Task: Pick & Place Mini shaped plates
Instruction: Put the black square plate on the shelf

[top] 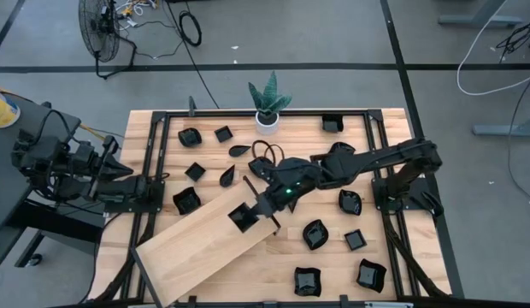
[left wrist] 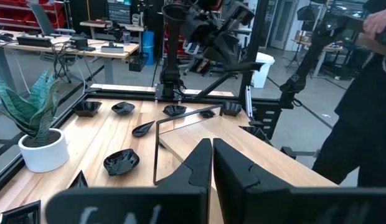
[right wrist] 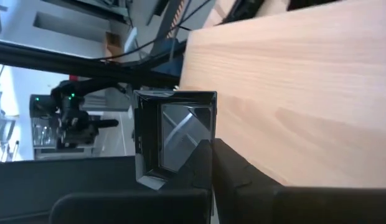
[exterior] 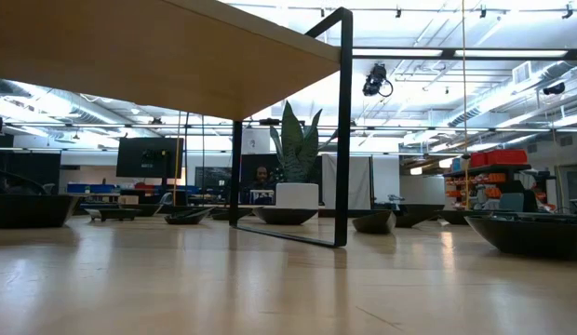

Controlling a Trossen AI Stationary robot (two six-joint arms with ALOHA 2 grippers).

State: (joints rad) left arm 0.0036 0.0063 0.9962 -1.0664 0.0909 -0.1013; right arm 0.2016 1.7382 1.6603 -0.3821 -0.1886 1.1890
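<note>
Bench (top: 385, 257) of light wood carries a black metal frame (top: 368, 115) around its edge. Large wooden board (top: 197, 248) lies tilted across the near-left part of the bench, one end raised on a black stand. Right arm reaches from the right side toward the middle; right claw (top: 263, 204) sits at the board's far-right end, closed on a square plate (top: 242, 217) held in the air above the board top, the wrist view showing the fingers pinching its rim (right wrist: 174, 134). Left arm waits at the bench's left edge, left claw (top: 159, 182) closed with nothing between the fingers (left wrist: 243, 177). White pot with a green plant (top: 267, 104) stands at the far edge, centre. Mini shaped plates are scattered on the bench: a far-left group near the pot (top: 190, 136), a leaf shape (top: 239, 150) and a teardrop (top: 227, 176) just left of the right arm, one plate beside the board's far-left edge (top: 185, 200), one in the far-right corner (top: 332, 123), and several on the near right (top: 315, 233), (top: 371, 275), (top: 307, 281). A person in dark clothes (left wrist: 358, 124) stands beyond the bench in the left wrist view.
</note>
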